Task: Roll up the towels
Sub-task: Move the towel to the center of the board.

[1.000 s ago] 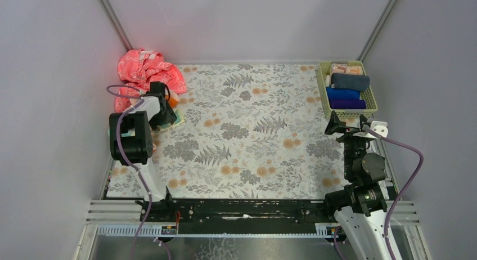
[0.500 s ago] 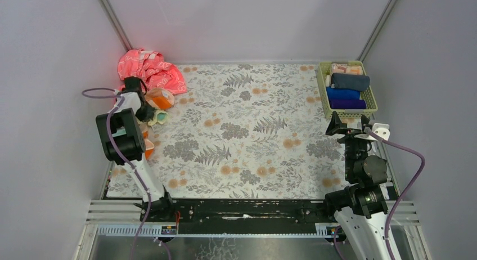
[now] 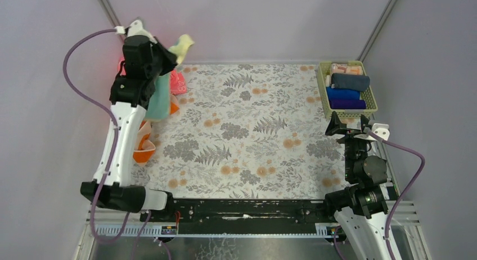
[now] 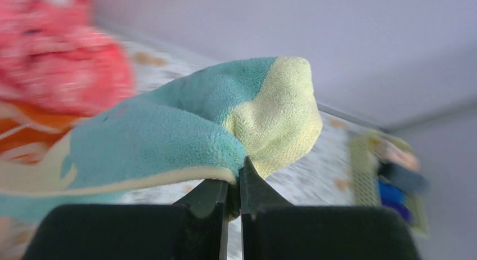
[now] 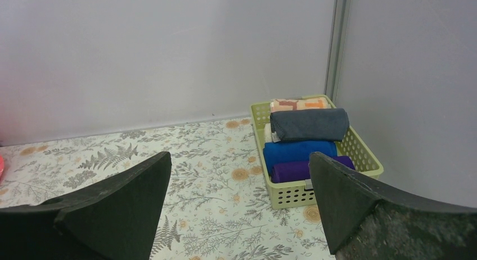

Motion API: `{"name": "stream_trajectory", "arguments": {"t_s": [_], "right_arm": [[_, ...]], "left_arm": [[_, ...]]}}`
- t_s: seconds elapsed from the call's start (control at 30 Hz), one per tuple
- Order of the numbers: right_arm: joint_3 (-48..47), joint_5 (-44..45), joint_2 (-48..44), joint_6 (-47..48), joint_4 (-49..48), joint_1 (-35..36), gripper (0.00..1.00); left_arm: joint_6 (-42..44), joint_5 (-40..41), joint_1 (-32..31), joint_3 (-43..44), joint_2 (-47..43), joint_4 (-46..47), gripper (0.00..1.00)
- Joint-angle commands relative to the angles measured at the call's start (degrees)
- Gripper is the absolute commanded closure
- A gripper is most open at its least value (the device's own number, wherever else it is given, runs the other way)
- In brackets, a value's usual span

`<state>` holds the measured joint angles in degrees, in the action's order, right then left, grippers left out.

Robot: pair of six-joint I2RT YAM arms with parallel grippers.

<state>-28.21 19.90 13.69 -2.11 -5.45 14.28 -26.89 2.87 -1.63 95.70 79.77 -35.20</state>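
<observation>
Left claw [image 4: 236,178] is clamped on a corner of the mint-teal towel [image 4: 169,125], which hangs high above the far left of the counter [image 3: 253,142]. Right claw [image 5: 237,158] stands wide apart and holds nothing. I think the left one should carry the towel to the middle and lay it flat, without folds, before rolling.

basket [image 5: 295,197]: far right, rolled cloths [image 5: 308,124] inside | floral table cover [image 3: 247,142] | red cloth [image 4: 62,63]: far-left corner
</observation>
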Motion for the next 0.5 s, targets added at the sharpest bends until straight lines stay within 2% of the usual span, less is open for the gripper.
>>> {"name": "stream_trajectory", "arguments": {"t_s": [0.0,0.07,0.23,0.33,0.37,0.47], "right_arm": [[-0.51,-0.38,-0.60,0.20,-1.93,0.55,0.01],[-0.60,-0.57,-0.53,0.18,-1.90,0.52,0.01],[-1.74,-2.30,1.11,-0.62,-0.67,0.57,0.01],[-3.00,-4.21,3.18,-1.45,0.70,0.54,0.01],[-3.64,-4.74,4.12,-1.81,1.42,0.58,0.01],[-5.70,-7.01,7.44,-3.07,3.31,0.57,0.01]], "left_arm": [[-4.40,-1.65,-12.18,1.41,-1.80,-0.35,1.00],[-7.10,-2.67,-19.08,-1.22,-1.94,3.19,0.97],[-9.79,-4.66,-33.26,-10.10,0.90,13.34,0.50],[-8.98,-6.50,-37.50,-13.58,2.91,15.24,0.32],[-8.63,-7.35,-38.07,-15.91,3.00,16.09,0.22],[-7.42,-7.42,-38.11,-23.04,1.46,19.14,0.14]]}}
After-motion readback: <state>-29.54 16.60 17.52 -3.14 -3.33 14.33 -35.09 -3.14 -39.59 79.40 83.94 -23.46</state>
